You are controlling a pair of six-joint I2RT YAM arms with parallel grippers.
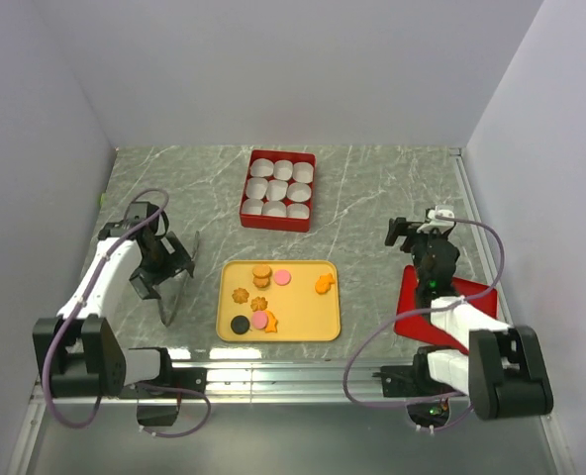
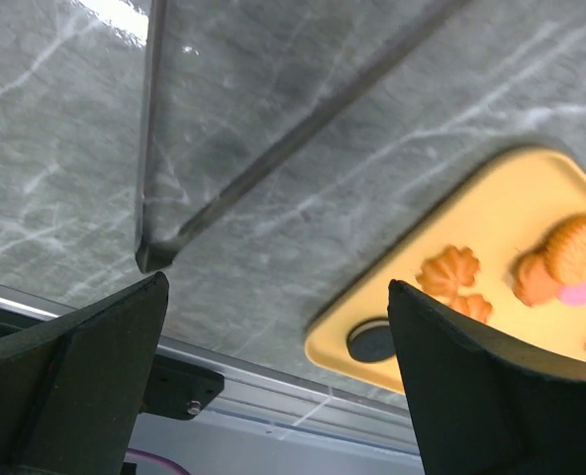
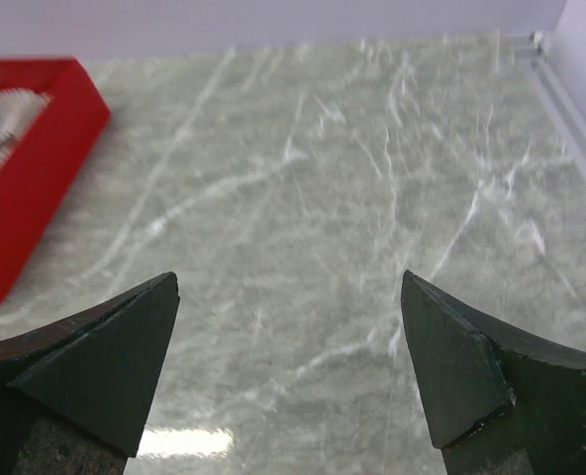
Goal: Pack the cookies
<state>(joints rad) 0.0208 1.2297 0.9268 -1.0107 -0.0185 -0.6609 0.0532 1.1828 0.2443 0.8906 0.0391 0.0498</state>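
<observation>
While the cookies (image 1: 261, 275) lie on the yellow tray (image 1: 308, 315) near the left gripper's (image 2: 278, 297) right side, it and the more distant right gripper (image 3: 291, 287) both gape empty.

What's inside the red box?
Nine white paper cups fill the red box, three rows of three. No cookie shows in any cup; the cookies lie on the yellow tray. The cups cover the box's floor, so that cannot be seen.
</observation>
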